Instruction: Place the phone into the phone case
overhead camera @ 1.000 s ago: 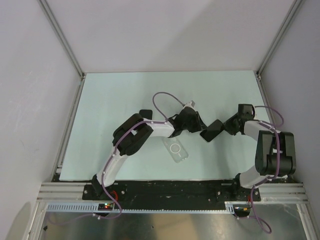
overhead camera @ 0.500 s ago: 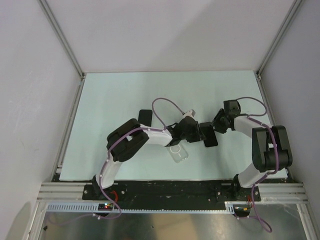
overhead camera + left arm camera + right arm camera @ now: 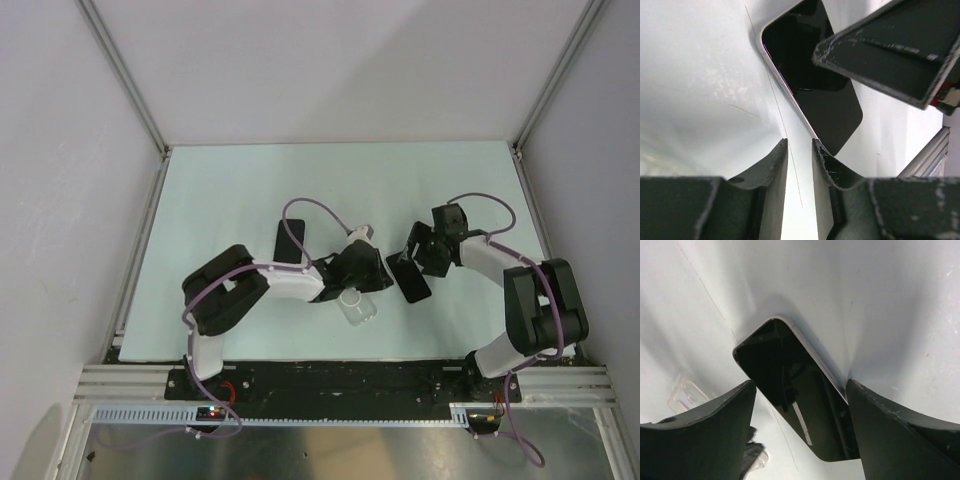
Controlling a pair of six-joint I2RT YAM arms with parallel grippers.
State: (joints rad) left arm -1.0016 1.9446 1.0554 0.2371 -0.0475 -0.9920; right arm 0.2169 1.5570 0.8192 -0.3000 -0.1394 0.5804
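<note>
left wrist: left gripper narrow, grip unclear; right wrist: right gripper wide astride the phone.

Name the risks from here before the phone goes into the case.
1. The right gripper stands open astride the phone, which lies beside the phone case, not in it; an off-centre close could skid it away.
2. The left gripper sits close to the right one above the phone; they could collide.
3. Whether the left gripper holds the clear case is unclear; it could shift.
</note>
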